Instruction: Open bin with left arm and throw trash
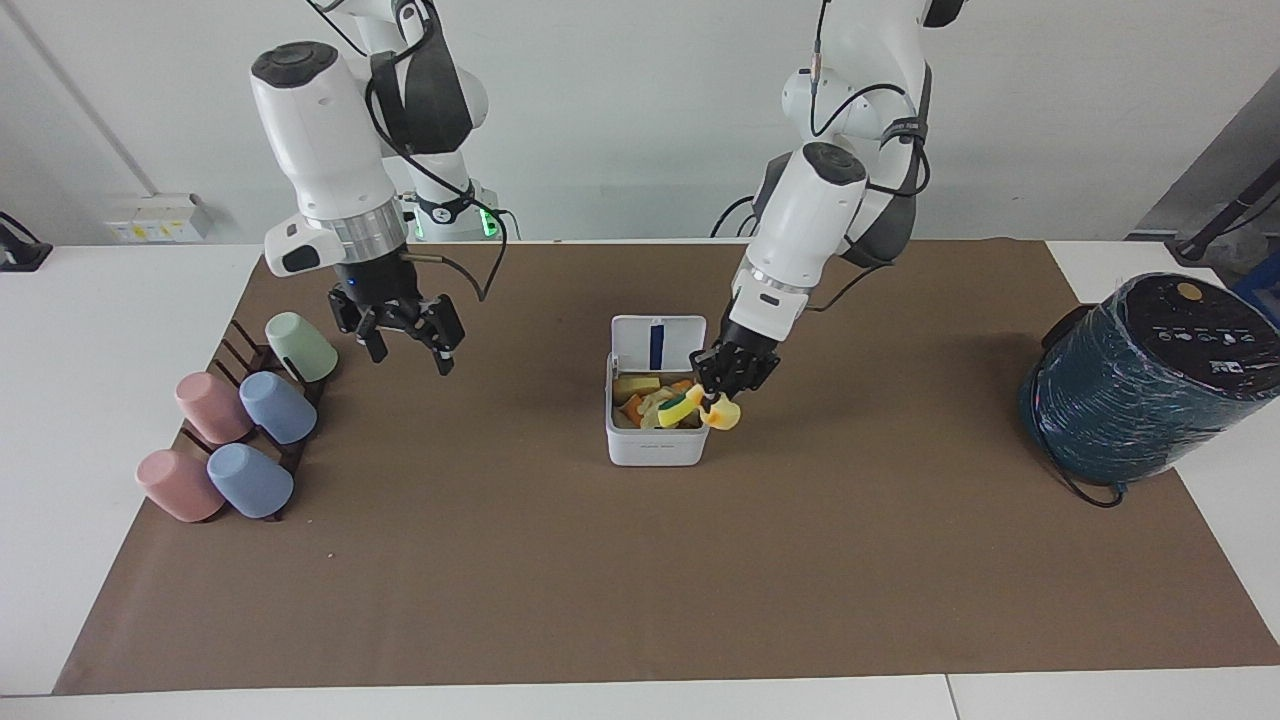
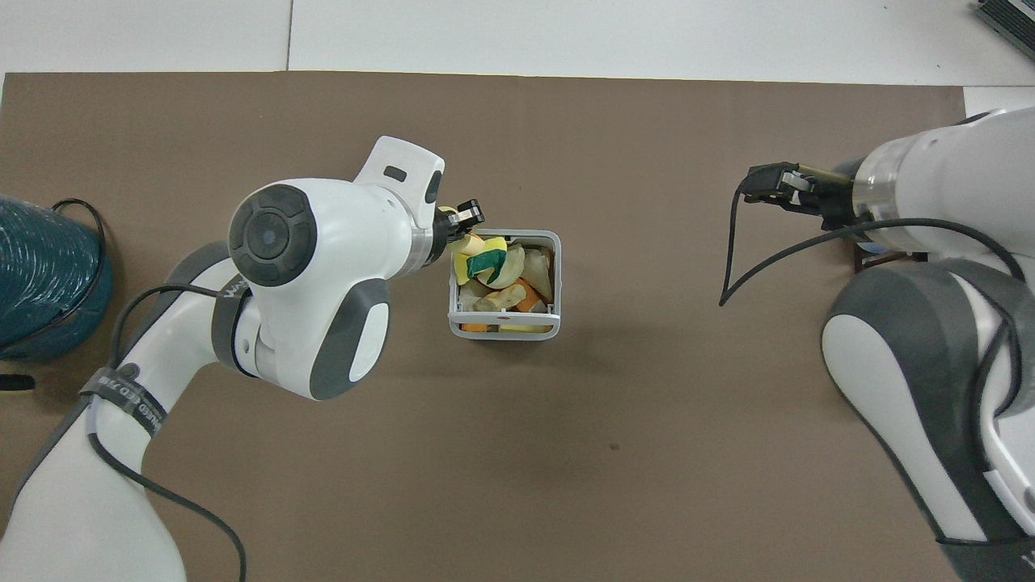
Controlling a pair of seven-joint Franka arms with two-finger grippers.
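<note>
Facing view: the left gripper (image 1: 722, 392) pinches a pale yellow scrap (image 1: 724, 413) over the rim of the bin (image 1: 657, 446), at about three o'clock of its opening. The lid (image 1: 658, 345) stands up, and the bin looks nearly full. The scrap seems light, soft foam, so a gentle pinch at its upper edge should do. The right gripper (image 1: 402, 335) hangs spread and empty near the cups (image 1: 240, 425), at nine o'clock of the bin. Brown paper mat (image 1: 640, 580), white wall.

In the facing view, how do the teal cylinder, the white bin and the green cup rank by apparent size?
1. teal cylinder, clearly largest.
2. bin.
3. green cup, smallest.
All three lie at similar depth, so nearness barely matters.
</note>
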